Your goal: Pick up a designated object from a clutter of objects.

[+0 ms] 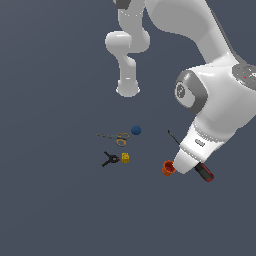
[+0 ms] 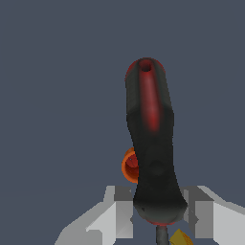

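Note:
The screwdriver (image 2: 149, 143), with a thick black handle marked red and a thin dark shaft (image 1: 173, 135), is at the exterior view's right. My gripper (image 2: 159, 213) stands over it with its fingers (image 2: 122, 210) pressed against both sides of the handle near the shaft end. In the exterior view the white hand (image 1: 189, 152) hides the screwdriver's middle, and only the handle's end (image 1: 205, 173) and the shaft stick out. The rest of the clutter lies toward the exterior view's left.
A small orange cup (image 1: 168, 168) sits below the hand, well clear of the raised handle. Farther off lie a blue ball (image 1: 136, 130), yellow-handled scissors (image 1: 118, 137), a black clamp (image 1: 109, 159) and a yellow block (image 1: 125, 158).

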`<state>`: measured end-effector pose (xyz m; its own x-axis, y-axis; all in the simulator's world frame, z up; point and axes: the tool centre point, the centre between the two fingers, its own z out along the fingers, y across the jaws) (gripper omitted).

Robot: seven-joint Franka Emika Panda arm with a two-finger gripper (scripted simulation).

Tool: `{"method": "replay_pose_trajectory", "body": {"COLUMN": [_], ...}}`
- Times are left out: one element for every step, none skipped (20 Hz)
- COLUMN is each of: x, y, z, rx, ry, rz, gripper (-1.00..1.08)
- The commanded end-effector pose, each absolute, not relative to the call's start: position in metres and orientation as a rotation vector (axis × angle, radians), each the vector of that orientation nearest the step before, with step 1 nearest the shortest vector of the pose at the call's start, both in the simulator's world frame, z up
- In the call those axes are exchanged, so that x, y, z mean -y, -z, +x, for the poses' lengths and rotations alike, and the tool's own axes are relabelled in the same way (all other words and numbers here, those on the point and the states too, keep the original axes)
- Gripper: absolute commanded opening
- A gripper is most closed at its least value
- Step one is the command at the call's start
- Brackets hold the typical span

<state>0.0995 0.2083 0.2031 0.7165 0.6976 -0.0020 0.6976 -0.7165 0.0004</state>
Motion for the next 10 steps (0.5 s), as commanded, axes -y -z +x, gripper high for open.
{"method": "replay_pose_trajectory", "body": {"x": [-0.206, -0.204, -0.203, -0.202, -0.201, -0.200, -0.199, -0.198, -0.197, -0.196], "y": [-0.234, -0.246, -0.258, -0.270, -0.282, -0.294, -0.305, -0.317, -0.329, -0.340], "z": [0.095, 0.093, 0.091, 0.090, 0.088, 0.087, 0.085, 0.084, 0.082, 0.081], "rx": [-1.183, -1.183, -1.183, -1.183, -1.183, -1.183, -1.184, -1.184, -1.184, -1.184], "ry": [0.001, 0.001, 0.001, 0.001, 0.001, 0.001, 0.001, 0.001, 0.001, 0.001], "rz": [2.909, 2.909, 2.909, 2.909, 2.909, 2.909, 2.910, 2.910, 2.910, 2.910], "gripper": [-1.00, -1.00, -1.00, -1.00, -1.00, -1.00, -1.00, -1.00, -1.00, -1.00]}}
